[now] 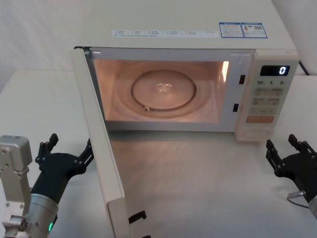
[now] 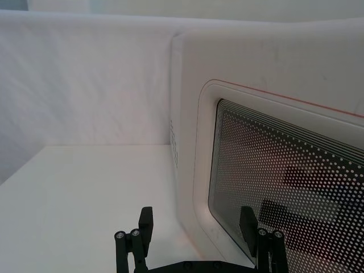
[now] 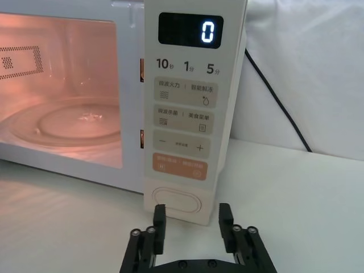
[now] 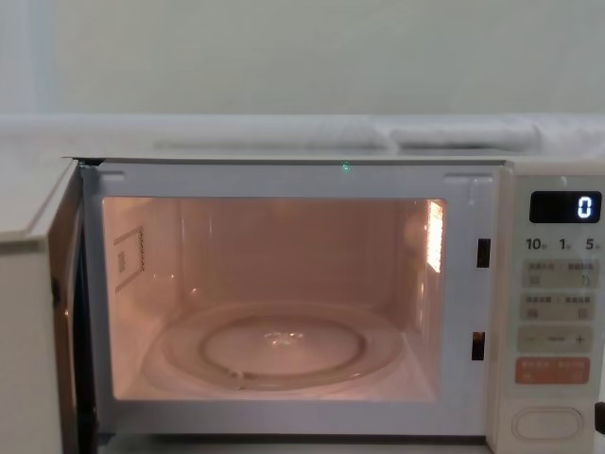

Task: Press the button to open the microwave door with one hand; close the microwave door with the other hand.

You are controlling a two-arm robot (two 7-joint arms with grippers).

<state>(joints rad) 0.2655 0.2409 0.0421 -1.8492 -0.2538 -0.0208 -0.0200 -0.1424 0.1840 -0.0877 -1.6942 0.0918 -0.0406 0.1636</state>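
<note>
**A:** Where does the microwave door (image 1: 101,148) stand?

**B:** Swung wide open on its hinge at the oven's left side, sticking out toward the robot. In the head view it runs from about 11 o'clock down to 6 o'clock, its free edge with the two black latch hooks (image 1: 137,216) nearest the camera. The cavity is lit, with the glass turntable (image 1: 163,91) bare inside.

**A:** How will it handle?

**B:** My guess: a stiff, light panel that pivots freely, so a push will do and no grasp is needed. The outer face is smooth plastic with a dotted window (image 2: 284,187), probably slick. I would press on the cream frame near the free edge, away from the hinge, where the leverage is best and the window is spared. The last bit may need firmer pressure for the hooks to catch.

**A:** And the left gripper (image 1: 67,151)?

**B:** It sits at the door's 9 o'clock, on the outer side, fingers spread apart. In its wrist view one finger (image 2: 248,224) lies close against the window frame; I cannot tell if it touches.

**A:** The right gripper (image 1: 287,151)?

**B:** Also spread, empty, hovering at 6 o'clock of the control panel (image 1: 265,96), a little back from the button (image 3: 177,199). The display (image 3: 190,30) reads 0. With the door open, the pressing looks done, so closing remains.
</note>
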